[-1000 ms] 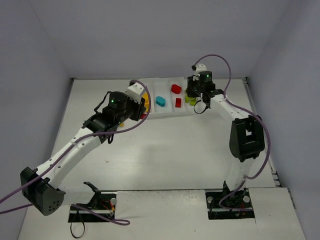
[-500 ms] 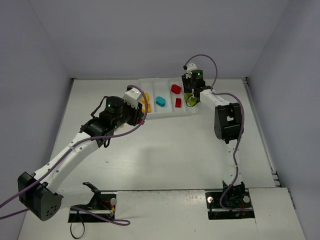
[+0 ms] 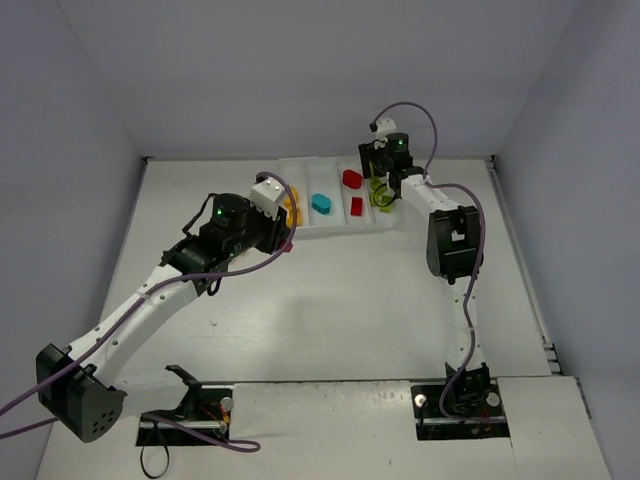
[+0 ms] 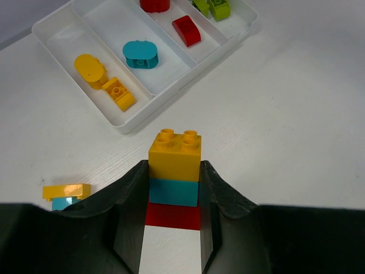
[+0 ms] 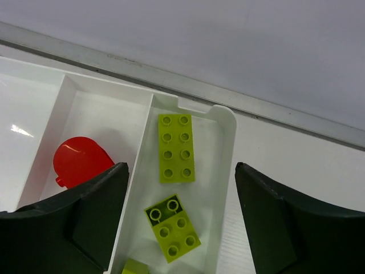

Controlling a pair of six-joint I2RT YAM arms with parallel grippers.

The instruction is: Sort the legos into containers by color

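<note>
My left gripper [image 4: 174, 174] is shut on a stack of a yellow, a cyan and a red lego [image 4: 174, 165], held well above the table in front of the white tray [image 4: 185, 74]. From above, this gripper [image 3: 283, 228] sits by the tray's near left corner. The containers hold two yellow legos [image 4: 90, 67], a cyan one [image 4: 142, 54], two red ones [image 4: 187, 29] and lime green ones [image 4: 214, 7]. My right gripper [image 5: 181, 182] hangs open over the rightmost container, above a green brick [image 5: 172, 227] and a flat green plate [image 5: 175, 147].
A small yellow-on-cyan stack [image 4: 65, 194] lies on the table left of my left gripper. A red rounded lego [image 5: 80, 161] sits in the container beside the green one. The back wall runs close behind the tray [image 3: 328, 180].
My right gripper has opened, and the green brick that it carried now lies in the rightmost container. The right arm swung left and back. The left arm drew back slightly with its stack.
</note>
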